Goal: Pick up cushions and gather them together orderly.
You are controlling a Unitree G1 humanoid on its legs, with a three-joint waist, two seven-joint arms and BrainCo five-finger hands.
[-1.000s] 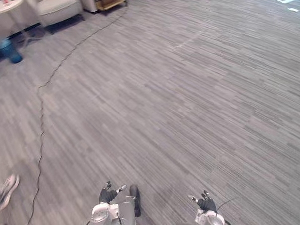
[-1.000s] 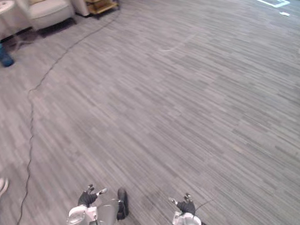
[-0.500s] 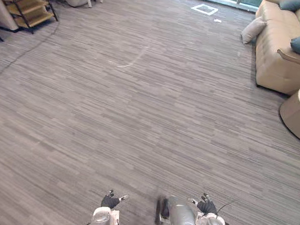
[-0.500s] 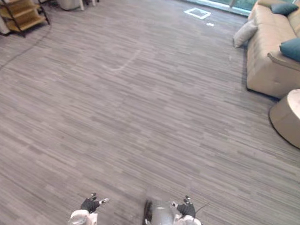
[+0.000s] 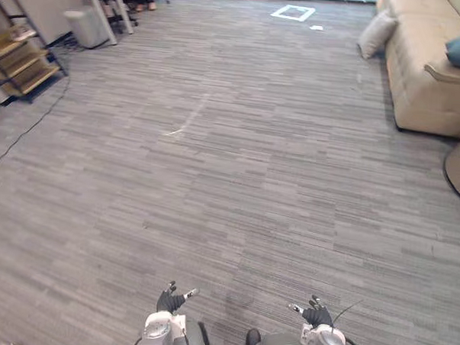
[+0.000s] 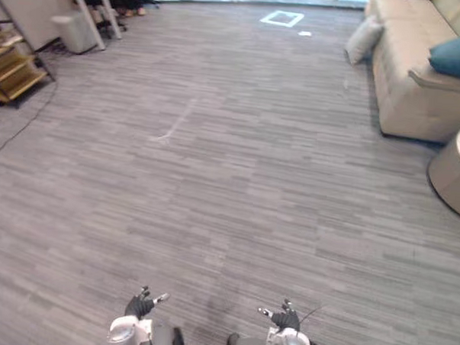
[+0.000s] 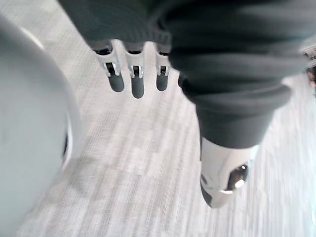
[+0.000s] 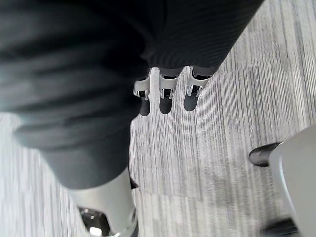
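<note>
Two hands hang low, well apart from each other, and hold nothing. In the eye views the left hand [image 5: 169, 300] and the right hand [image 5: 313, 314] look small, with loosely spread fingers. The wrist views show them from close. The left fingers [image 7: 137, 79] and the right fingers [image 8: 166, 96] reach out nearly straight in a row, with dark tips. The thumbs stand apart, and grey carpet [image 5: 237, 180] with fine stripes lies past them.

The cushions are far ahead of the fingers, toward the right hand's side. A pale cushion [image 5: 376, 34], soft and square, stands tilted on the carpet and leans on the end of a beige sofa [image 5: 424, 89]. A teal cushion [image 6: 456, 59] lies on the sofa near its arm. The right eye view shows more of it than the left eye view.

A round table [image 6: 453, 171], beige and smooth, stands nearer to the right fingers than the sofa does. The right eye view shows its flat top, while the left eye view shows its edge.

Far ahead of the left fingers are a wooden shelf [image 5: 17, 56] with a dark frame and a white bin [image 5: 87, 27]. A white square [image 5: 293, 12] and a pale line [image 5: 185, 123] mark the carpet. Between the fingers and the cushions lies open carpet.
</note>
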